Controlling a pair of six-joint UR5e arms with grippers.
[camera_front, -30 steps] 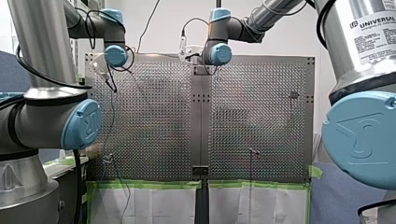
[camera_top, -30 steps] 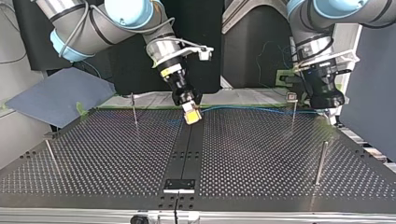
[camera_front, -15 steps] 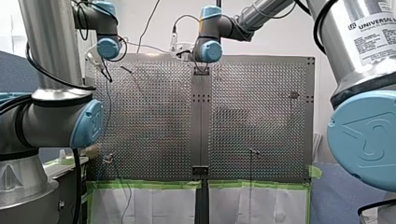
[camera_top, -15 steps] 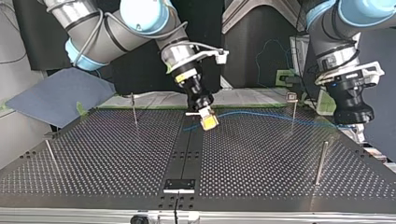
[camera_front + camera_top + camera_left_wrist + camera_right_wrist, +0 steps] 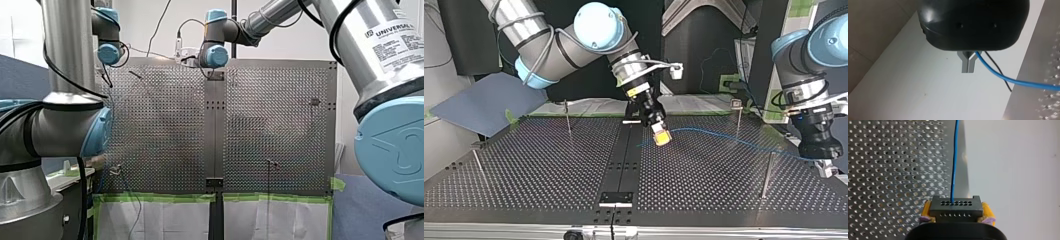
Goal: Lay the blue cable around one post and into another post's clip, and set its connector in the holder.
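Blue cable point(image 5: 954, 162) runs straight out of the black connector point(image 5: 955, 207). My right pincer point(image 5: 956, 213) clamps the connector between its yellow pads point(image 5: 987, 212) and holds it in the air over the perforated tabletop point(image 5: 549, 165), just beside its dark middle strip. From there the cable spans, clear of the tabletop, to the top view's right. There my left pincer point(image 5: 967, 67) has its metal fingers point(image 5: 965, 65) pressed together on it, the cable coming out beside their roots. The span passes a post with a clip point(image 5: 737, 120) and the top of a plain post point(image 5: 767, 174); whether it touches either I cannot tell.
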